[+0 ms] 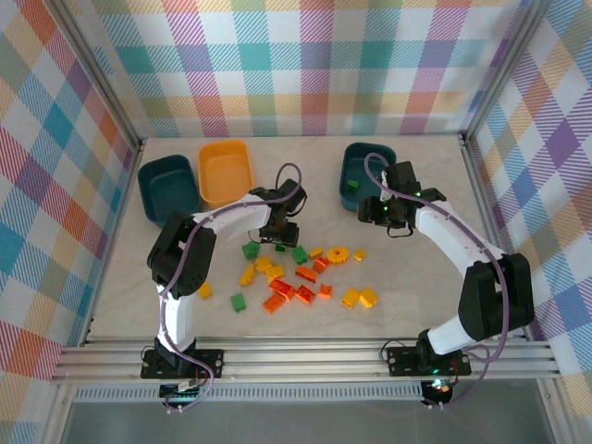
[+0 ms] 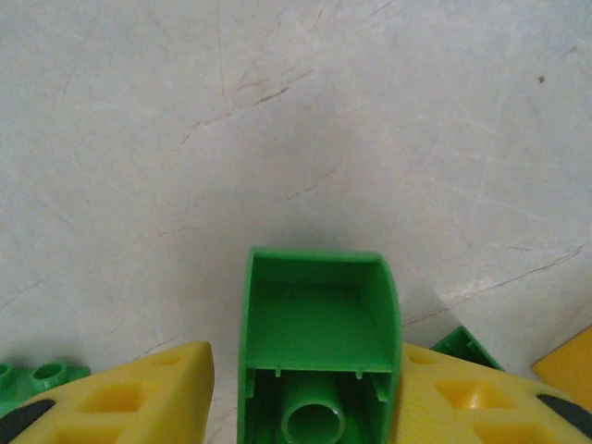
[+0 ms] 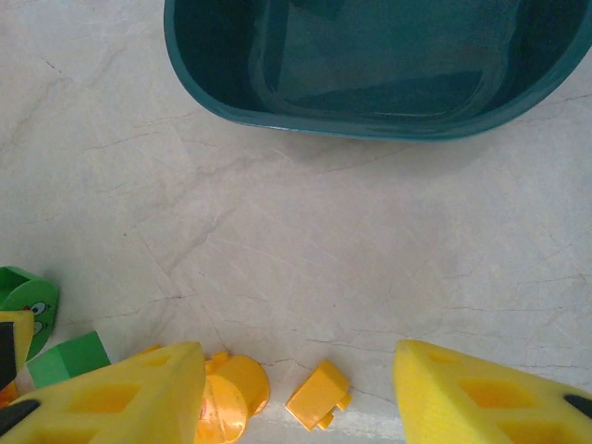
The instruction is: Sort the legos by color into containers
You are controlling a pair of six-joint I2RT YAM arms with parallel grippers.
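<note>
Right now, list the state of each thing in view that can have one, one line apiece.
Left claw, open, fingers either side of a green brick, gap on one side.
Right claw, open, empty.
Left teal tub, upright, looks empty.
Yellow-orange tub, upright, looks empty.
Right teal tub, upright, one green piece inside.
Loose bricks, scattered on the table, unsorted.

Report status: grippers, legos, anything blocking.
Left gripper straddling green lego, not clamped. Right gripper open, empty, by teal tub. Lego pile unsorted. No obstruction seen.
</note>
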